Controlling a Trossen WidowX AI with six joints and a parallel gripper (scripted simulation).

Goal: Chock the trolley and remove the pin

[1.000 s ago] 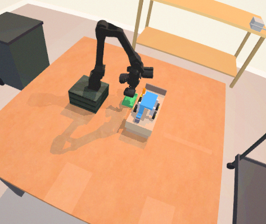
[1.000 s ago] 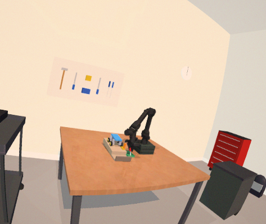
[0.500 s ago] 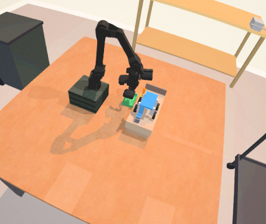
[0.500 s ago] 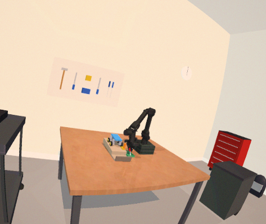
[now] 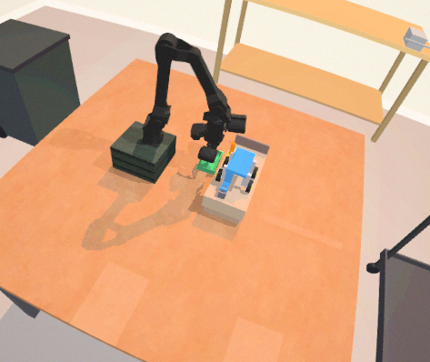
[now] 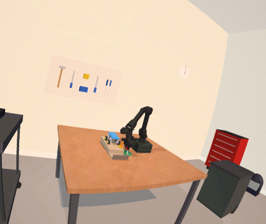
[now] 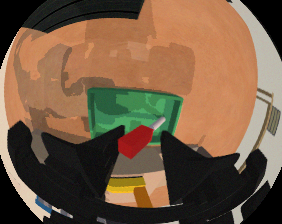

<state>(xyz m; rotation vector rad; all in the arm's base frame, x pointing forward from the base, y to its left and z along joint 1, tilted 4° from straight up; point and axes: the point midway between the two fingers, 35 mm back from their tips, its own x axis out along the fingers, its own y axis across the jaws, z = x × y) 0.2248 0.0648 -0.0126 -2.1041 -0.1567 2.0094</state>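
My gripper (image 7: 143,131) (image 6: 127,147) is partly open above the green tray (image 5: 207,169) (image 6: 129,153) (image 7: 123,101). The stop pin (image 7: 136,142) (image 6: 126,148) lies tilted between the spread fingers in the wrist view, its red head near one fingertip and its grey shaft towards the tray; whether it touches a finger or the tray is unclear. The blue trolley (image 5: 242,162) (image 6: 113,136) stands on the ramp (image 5: 221,206) (image 6: 111,151). The chock (image 5: 232,147) (image 6: 121,144) (image 7: 142,197) stands on the ramp at the trolley's downhill end, close to the tray-side wheel; contact is too small to tell.
The ramp has an upright end board (image 5: 252,144) (image 6: 120,157) at its low end. The arm's dark base block (image 5: 143,152) (image 6: 143,147) stands on the table (image 5: 178,273) (image 6: 141,171), on the other side of the tray from the ramp.
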